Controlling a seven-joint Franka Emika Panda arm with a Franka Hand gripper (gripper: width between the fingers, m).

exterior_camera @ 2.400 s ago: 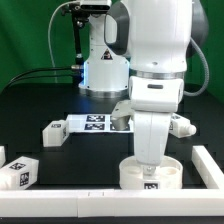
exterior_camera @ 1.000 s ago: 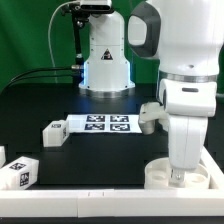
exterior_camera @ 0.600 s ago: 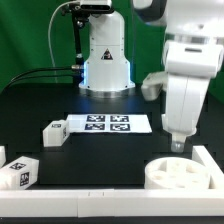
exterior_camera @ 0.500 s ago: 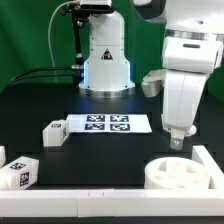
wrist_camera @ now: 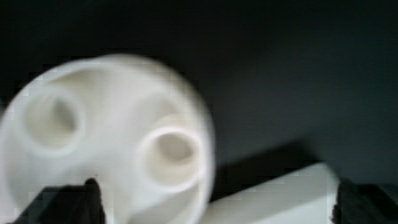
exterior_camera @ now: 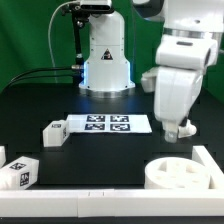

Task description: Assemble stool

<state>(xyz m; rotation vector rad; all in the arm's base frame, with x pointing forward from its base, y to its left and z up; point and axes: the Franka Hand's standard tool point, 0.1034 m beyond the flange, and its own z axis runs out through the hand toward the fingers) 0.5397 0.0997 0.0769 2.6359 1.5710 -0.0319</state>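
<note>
The round white stool seat (exterior_camera: 183, 173) lies flat on the black table in the near corner at the exterior view's right, its holes facing up. My gripper (exterior_camera: 178, 130) hangs above it, lifted well off it, open and empty. In the blurred wrist view the seat (wrist_camera: 107, 130) shows below my gripper (wrist_camera: 222, 205), whose dark fingertips (wrist_camera: 71, 203) stand wide apart with nothing between them. One blocky white leg (exterior_camera: 53, 131) lies beside the marker board. A second leg (exterior_camera: 17, 170) lies at the near corner on the exterior view's left.
The marker board (exterior_camera: 110, 124) lies flat at the table's middle. A long white border rail (exterior_camera: 80, 206) runs along the near edge and turns up the right side (exterior_camera: 210, 163), close to the seat; it also shows in the wrist view (wrist_camera: 302, 195). The robot base (exterior_camera: 105, 60) stands behind.
My gripper slid the seat toward the exterior view's right corner, let go of it and rose straight up. In the last half second it lifted a little more.
</note>
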